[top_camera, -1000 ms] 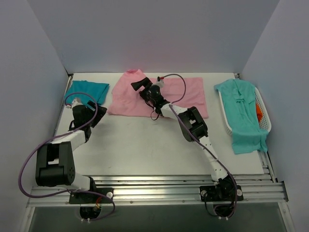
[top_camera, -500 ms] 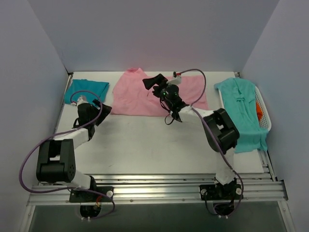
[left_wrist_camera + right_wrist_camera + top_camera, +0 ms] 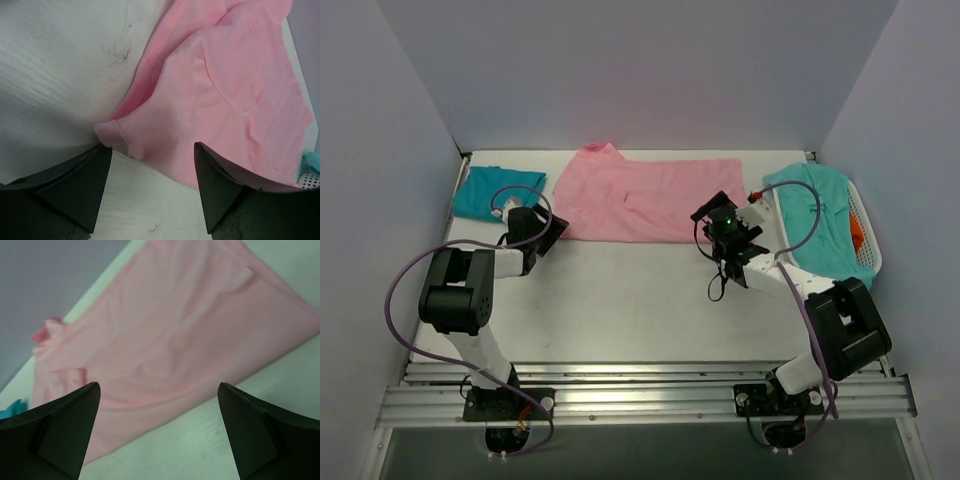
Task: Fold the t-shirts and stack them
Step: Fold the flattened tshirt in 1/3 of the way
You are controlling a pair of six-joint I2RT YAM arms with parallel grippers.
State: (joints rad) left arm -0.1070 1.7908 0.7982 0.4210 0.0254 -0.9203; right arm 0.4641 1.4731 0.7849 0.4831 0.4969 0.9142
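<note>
Pink t-shirt [image 3: 640, 195] lies spread at the table's 12 o'clock; my left gripper [image 3: 150, 150] gapes at its 7 o'clock corner (nothing gripped); right gripper [image 3: 157, 390], jaws wide and empty, hovers by its 4 o'clock corner; teal t-shirt [image 3: 495, 190] at 10 o'clock.

A white desk [image 3: 620, 300] sits boxed in by plain pale lavender walls [image 3: 640, 70] at the back and on both sides. Ribbed aluminium rails [image 3: 640, 385] run along its near edge. The light is soft and even, possibly from overhead.
</note>
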